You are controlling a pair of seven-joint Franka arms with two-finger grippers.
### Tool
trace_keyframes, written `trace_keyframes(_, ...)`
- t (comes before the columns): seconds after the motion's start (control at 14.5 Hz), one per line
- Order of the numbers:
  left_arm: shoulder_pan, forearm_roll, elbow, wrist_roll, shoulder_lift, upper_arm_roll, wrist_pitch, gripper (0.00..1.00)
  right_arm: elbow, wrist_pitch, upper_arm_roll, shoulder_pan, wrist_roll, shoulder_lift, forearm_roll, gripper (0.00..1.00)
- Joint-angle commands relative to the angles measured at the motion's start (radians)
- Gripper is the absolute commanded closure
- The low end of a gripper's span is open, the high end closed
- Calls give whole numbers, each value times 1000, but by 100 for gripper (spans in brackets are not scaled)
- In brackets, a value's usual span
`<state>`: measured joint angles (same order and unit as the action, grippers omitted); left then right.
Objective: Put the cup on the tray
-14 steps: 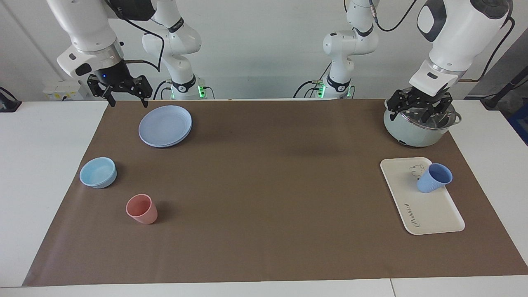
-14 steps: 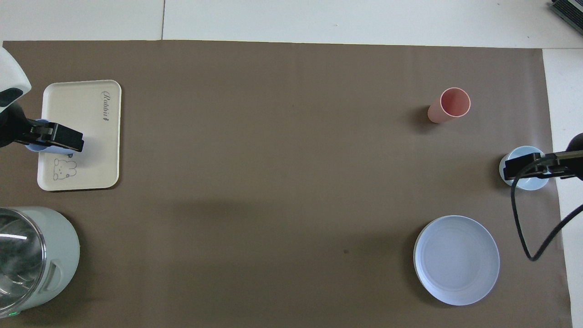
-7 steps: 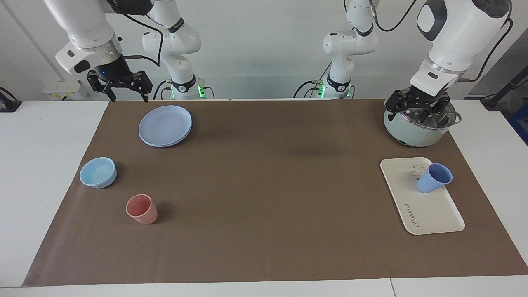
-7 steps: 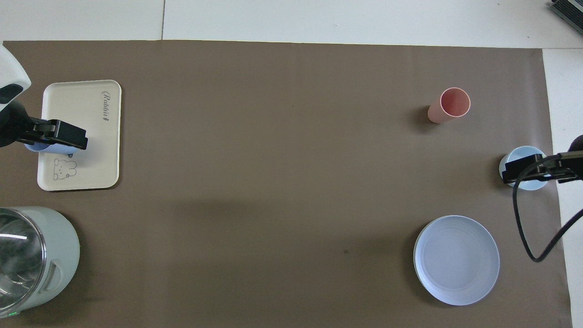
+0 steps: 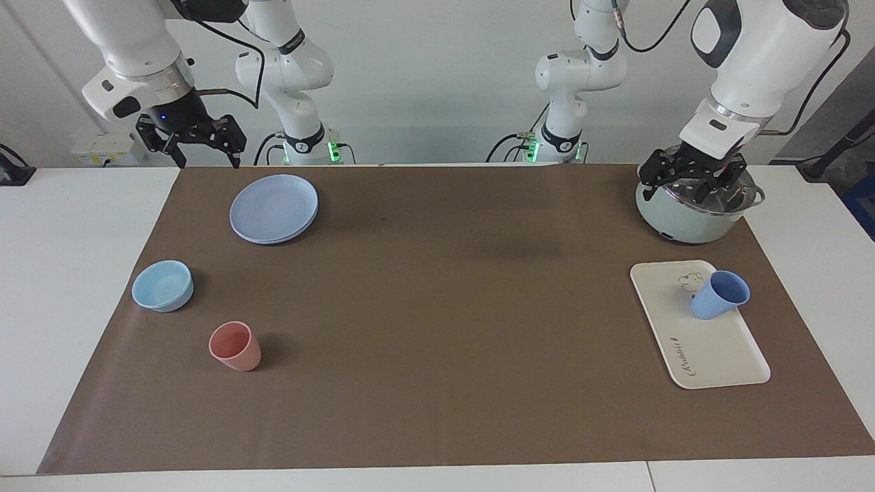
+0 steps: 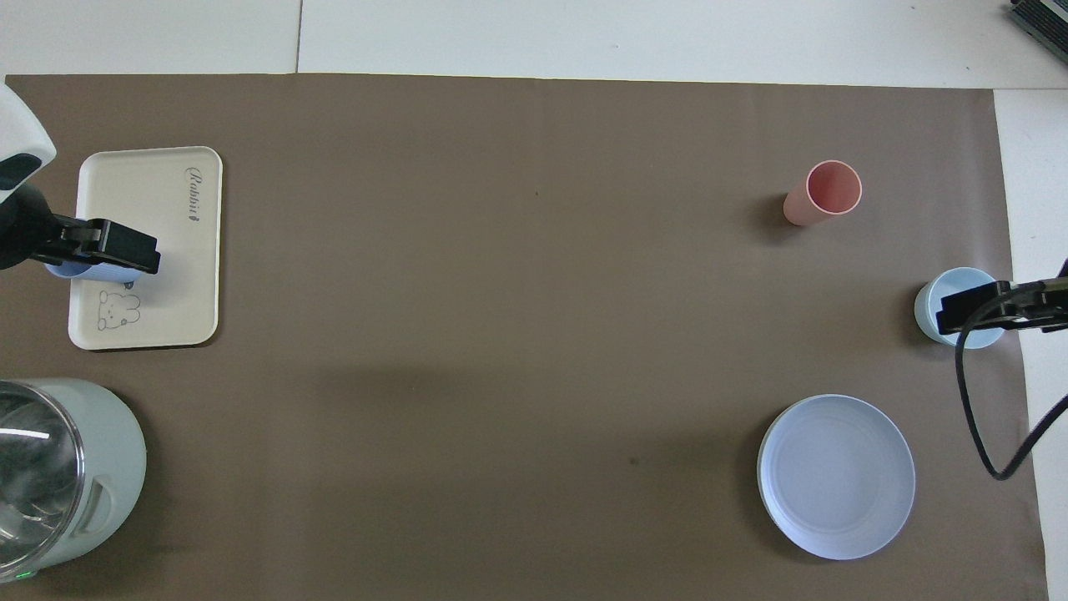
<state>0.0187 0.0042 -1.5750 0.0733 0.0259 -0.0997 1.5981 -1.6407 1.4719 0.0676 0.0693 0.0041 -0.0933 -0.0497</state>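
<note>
cup [image 5: 719,295] tilted on tray [image 5: 711,355] rim | left gripper [image 5: 692,179], right gripper [image 5: 192,140]: raised, fingers apart, empty | risk: tipping off, unstable seating

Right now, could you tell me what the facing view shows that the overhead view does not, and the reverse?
Only the facing view shows the blue cup unobstructed, leaning on the cream tray's rim, with the open left gripper raised. Only the overhead view shows the tray's bear drawing uncovered. Both show the pink cup, bowl, plate and right gripper.
</note>
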Motion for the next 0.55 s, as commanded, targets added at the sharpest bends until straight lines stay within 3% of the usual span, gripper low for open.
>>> trace_keyframes(0.0,-6,-12,-11,-9,-29,5,-4,0,13,-5,-9,-16,-15,7,0,0)
trace_keyframes(0.48,-8,-10,-17,-7,-47,0,-13,0,2,1,-6,-16,-7,3,36,0)
